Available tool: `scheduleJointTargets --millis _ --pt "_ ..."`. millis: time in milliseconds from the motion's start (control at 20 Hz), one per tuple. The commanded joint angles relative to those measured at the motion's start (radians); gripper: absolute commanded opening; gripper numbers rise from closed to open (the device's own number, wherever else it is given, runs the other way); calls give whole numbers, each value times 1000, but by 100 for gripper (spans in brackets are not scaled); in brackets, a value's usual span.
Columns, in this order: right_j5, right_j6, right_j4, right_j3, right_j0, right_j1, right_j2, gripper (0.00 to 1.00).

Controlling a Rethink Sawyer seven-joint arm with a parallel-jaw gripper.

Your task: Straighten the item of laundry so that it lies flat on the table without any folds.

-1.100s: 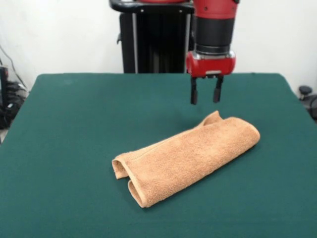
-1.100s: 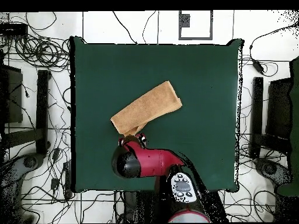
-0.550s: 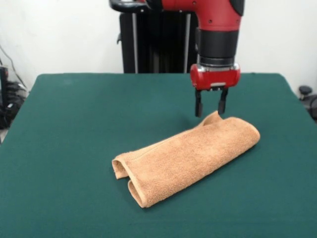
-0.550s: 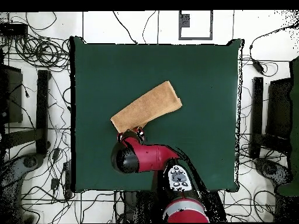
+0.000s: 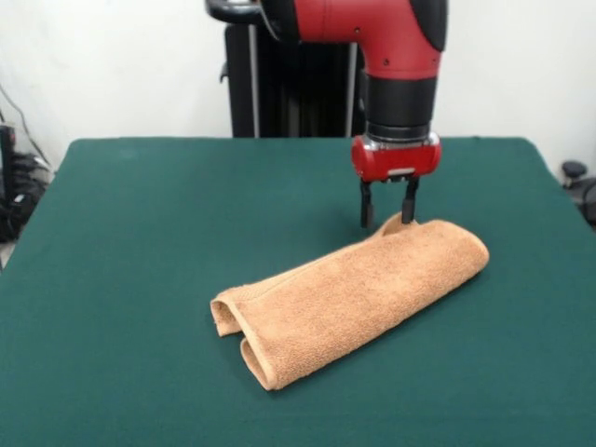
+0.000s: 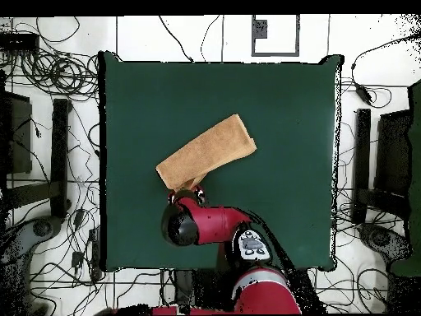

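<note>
While the light orange-tan terry-cloth towel (image 5: 351, 296) lies folded into a long, doubled bundle near the middle of the dark green felt-topped desk (image 5: 140, 242), its rolled open end points toward the near left and its rounded end toward the far right. Above that right end, the red and black arm's end effector (image 5: 387, 212) stands low with its two dark fingers (image 5: 366, 207) spread apart, straddling a small raised corner of the cloth at the towel's far edge without closing on it.
</note>
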Motion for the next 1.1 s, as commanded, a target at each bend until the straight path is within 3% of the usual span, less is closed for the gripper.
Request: scheduleJointTargets --millis 50,1000,1050,1100 --pt "-80 155 -21 -63 11 39 122 100" --pt "-113 136 -37 -88 2 107 110 100" --pt "-109 133 -40 -89 2 110 109 0" --pt "-94 132 -36 -88 -2 109 110 0"
